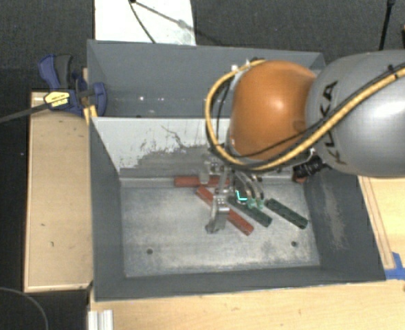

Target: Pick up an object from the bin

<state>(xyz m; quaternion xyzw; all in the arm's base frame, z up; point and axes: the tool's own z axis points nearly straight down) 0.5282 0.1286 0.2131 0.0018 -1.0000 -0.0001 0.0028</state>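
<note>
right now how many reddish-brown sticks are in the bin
2: the back stick lies along the bin's rear wall, the other stick slants below it, passing under the gripper. The arm may hide more.

Bin contents, off-target items: I am seeing a short red-brown bar lying flat, left of the gripper and towards the back wall. A dark green bar is lying slanted just right of the gripper. A longer dark bar is lying beyond it.
</note>
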